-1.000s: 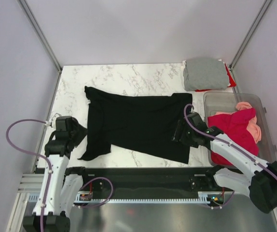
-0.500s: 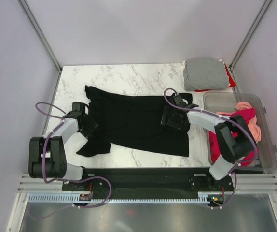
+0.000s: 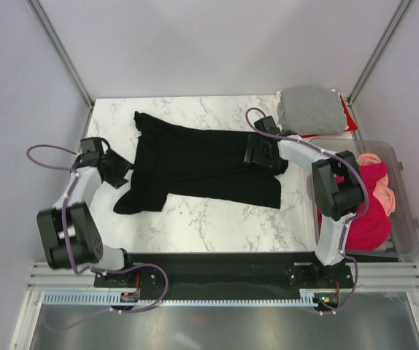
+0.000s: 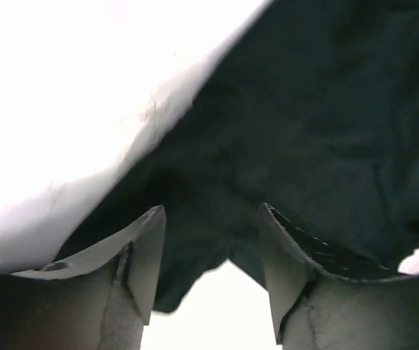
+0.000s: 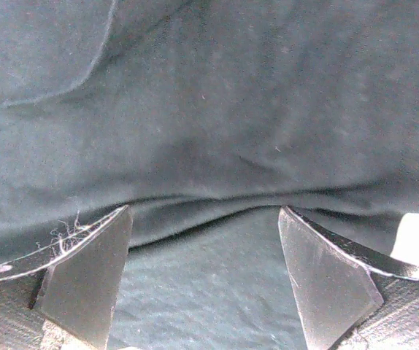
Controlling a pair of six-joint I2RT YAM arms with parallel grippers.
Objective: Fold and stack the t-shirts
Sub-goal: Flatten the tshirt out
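Note:
The large black t-shirt lies spread across the marble table, its logo hidden. My left gripper is open at the shirt's left sleeve; in the left wrist view the black cloth edge lies between the spread fingers. My right gripper is open over the shirt's right part; in the right wrist view a fold of black cloth runs between the wide fingers. A folded grey t-shirt lies at the far right corner. Crimson and salmon-pink shirts lie in the tub.
The clear plastic tub stands at the right edge of the table. A red cloth pokes out under the grey shirt. Bare marble shows in front of the black shirt. Metal frame posts stand at both far corners.
Both arms have reached farther over the table. The black shirt has shifted toward the far side, and its lower hem now lies farther from the near edge.

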